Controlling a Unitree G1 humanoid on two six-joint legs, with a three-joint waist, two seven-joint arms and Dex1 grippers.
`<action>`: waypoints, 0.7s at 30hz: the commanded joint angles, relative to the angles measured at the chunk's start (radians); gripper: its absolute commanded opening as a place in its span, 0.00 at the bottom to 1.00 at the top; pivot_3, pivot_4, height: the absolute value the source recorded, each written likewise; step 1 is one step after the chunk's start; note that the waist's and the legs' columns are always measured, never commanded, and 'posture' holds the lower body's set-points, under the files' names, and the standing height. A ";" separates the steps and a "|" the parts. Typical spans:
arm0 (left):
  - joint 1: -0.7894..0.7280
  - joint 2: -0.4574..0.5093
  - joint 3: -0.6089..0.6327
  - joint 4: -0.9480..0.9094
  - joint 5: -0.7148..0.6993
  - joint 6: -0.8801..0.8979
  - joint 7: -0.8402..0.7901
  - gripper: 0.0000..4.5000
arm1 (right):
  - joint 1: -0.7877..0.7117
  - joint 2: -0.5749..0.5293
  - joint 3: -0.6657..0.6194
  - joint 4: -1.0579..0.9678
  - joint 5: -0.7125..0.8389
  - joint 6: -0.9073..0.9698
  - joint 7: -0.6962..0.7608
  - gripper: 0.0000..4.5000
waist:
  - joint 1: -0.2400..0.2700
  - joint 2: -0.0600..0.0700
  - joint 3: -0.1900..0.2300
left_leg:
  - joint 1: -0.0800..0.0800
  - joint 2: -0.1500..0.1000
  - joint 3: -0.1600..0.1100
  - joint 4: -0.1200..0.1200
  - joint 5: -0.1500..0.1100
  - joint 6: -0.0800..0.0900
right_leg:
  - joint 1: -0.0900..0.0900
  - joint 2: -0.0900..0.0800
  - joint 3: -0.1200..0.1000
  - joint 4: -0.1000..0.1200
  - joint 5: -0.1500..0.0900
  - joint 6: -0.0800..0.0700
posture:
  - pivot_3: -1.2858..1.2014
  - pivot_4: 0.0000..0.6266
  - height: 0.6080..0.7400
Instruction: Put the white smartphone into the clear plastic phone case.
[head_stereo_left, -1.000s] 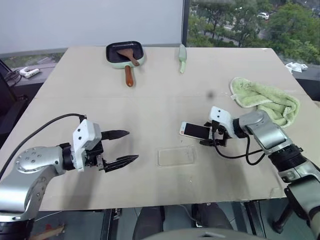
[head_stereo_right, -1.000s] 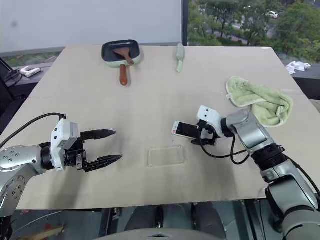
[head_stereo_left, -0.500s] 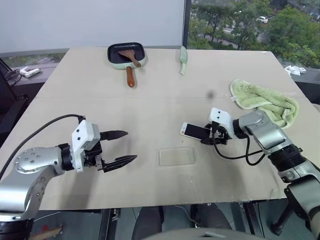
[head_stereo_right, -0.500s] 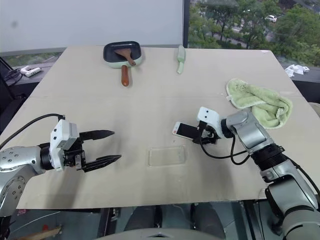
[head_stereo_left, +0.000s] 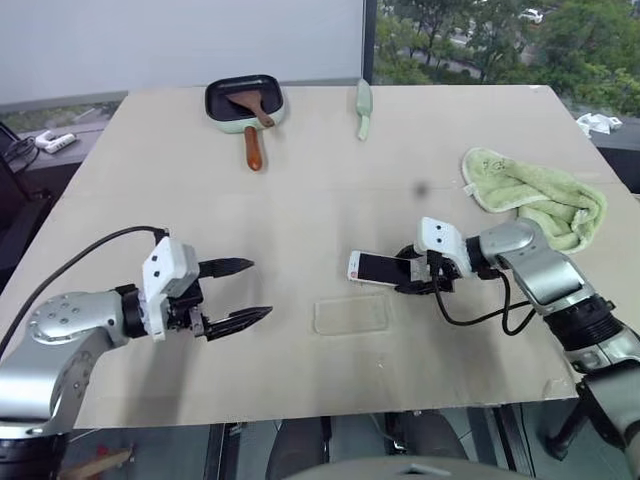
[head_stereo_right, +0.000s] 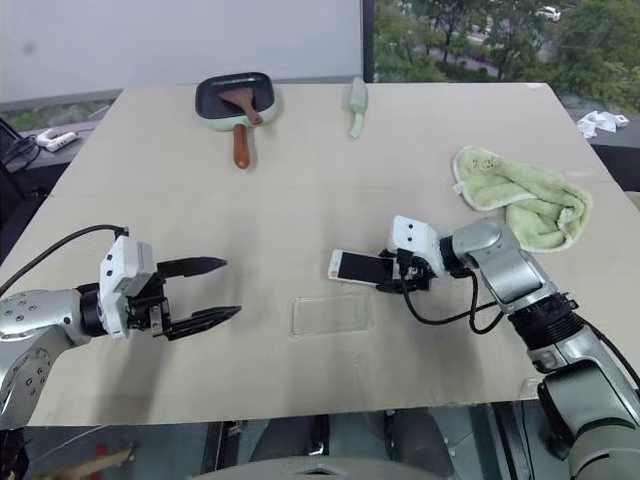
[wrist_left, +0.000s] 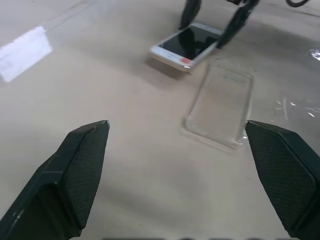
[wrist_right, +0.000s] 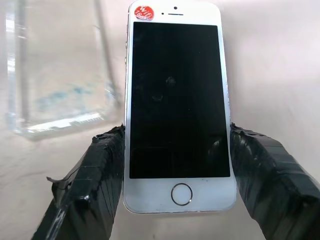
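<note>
Left eye view: right gripper (head_stereo_left: 424, 279) clasps one white smartphone (head_stereo_left: 378, 268); left gripper (head_stereo_left: 246, 291) spread; one clear plastic phone case (head_stereo_left: 350, 314).

On my feed the beige bench (head_stereo_left: 320, 190) carried a small square frying pan (head_stereo_left: 243, 102), pale green outside and dark inside, at its far edge. A brown wooden spatula (head_stereo_left: 254, 108) lay in the pan, and the pan's brown handle (head_stereo_left: 254, 150) pointed toward me. Near it, further right, lay a pale green utensil (head_stereo_left: 364, 107). A crumpled green towel (head_stereo_left: 538, 198) sat by the right edge. Off the bench to the left I saw a white power strip (head_stereo_left: 55, 140). Trees (head_stereo_left: 480, 40) showed through the window.
</note>
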 joint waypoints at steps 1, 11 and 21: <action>-0.028 0.002 -0.003 -0.003 -0.010 -0.005 0.001 1.00 | -0.013 -0.024 -0.011 -0.089 0.011 -0.018 0.026 0.65 | 0.000 0.000 0.001 | 0.000 0.000 0.000 0.000 0.000 0.000 | 0.000 0.000 0.000 0.000 0.000 0.000 | 0.52 0.24 1.00; -0.145 -0.018 -0.104 0.019 -0.012 0.022 0.011 1.00 | 0.013 -0.092 0.026 -0.277 -0.001 0.050 0.043 0.65 | 0.001 0.000 0.003 | 0.000 0.000 0.000 0.001 -0.001 0.001 | 0.000 0.000 0.000 0.000 0.000 0.000 | 0.52 0.24 1.00; -0.281 -0.063 -0.245 0.026 0.002 0.016 -0.045 0.95 | 0.046 -0.112 0.072 -0.405 0.001 0.157 0.018 0.65 | 0.000 0.000 0.003 | 0.000 0.000 0.000 0.002 0.000 0.000 | 0.001 0.002 0.001 0.001 0.000 0.000 | 0.52 0.24 1.00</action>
